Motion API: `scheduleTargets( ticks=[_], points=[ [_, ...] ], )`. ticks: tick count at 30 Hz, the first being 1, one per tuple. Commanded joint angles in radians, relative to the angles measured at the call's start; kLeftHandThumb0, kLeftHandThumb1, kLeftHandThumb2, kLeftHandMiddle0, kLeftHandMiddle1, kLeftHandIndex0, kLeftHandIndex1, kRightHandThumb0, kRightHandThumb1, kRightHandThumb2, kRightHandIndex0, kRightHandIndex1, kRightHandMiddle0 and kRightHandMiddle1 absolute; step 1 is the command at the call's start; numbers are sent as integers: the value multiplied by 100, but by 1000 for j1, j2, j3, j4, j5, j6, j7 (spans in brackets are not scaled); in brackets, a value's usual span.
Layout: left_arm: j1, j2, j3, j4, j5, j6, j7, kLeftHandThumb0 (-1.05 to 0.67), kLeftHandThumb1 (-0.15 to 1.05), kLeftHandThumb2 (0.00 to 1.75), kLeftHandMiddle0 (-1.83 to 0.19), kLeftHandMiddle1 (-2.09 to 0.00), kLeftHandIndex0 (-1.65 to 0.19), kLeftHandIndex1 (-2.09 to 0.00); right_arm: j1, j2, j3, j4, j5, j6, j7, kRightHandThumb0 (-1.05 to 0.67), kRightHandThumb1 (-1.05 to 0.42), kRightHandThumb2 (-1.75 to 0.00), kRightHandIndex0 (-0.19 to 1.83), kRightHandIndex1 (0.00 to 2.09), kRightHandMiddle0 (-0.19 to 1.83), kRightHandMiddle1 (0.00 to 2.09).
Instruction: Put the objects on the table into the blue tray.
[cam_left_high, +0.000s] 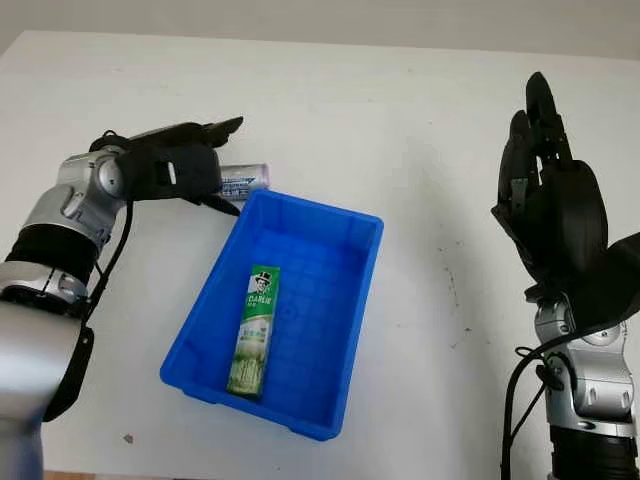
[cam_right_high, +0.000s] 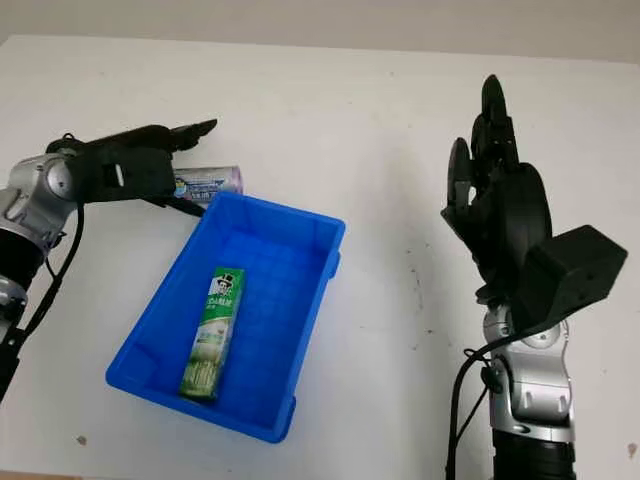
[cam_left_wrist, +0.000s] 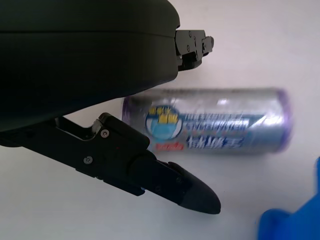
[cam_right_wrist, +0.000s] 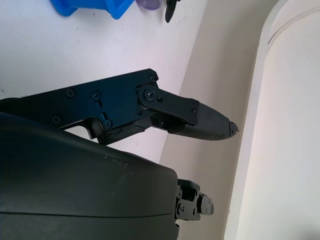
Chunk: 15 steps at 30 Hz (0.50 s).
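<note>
The left robot hand (cam_left_high: 185, 165) hovers open over the far left of the white tabletop (cam_left_high: 400, 130), holding nothing, its fingers (cam_left_wrist: 165, 182) wide on either side of a silvery purple-tinted roll (cam_left_wrist: 210, 120) that lies on its side just beneath it. Just beside that roll, nearer the robot, stands the blue tray (cam_left_high: 345, 365), its far corner close to the left robot hand. A green toothpaste box (cam_left_high: 254, 328) lies flat inside the tray. Well apart, the right robot hand (cam_left_high: 550, 190) is held about level and open.
</note>
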Motion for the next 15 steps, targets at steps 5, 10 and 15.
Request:
scheduleTargets(
  ticks=[5,10,15],
  points=[
    [-31,0,-86,42,89,-15,37,-62,89,5,16,-5,13,-5,12,3,-8,-28,8,2,-1,-56,-105,-69,-18,3,-17,4],
    [-1,8,-191,19,245,-28,278,-53,98,6,-1,-80,-13,-21,7,3,0,-27,6,9,1,-58,-105,-70,-18,3,-17,4],
    [9,6,-250,55,334,-48,537,-43,105,39,-66,-206,-10,-198,7,5,6,-41,2,34,-9,-59,-105,-71,-17,4,-16,5]
  ],
)
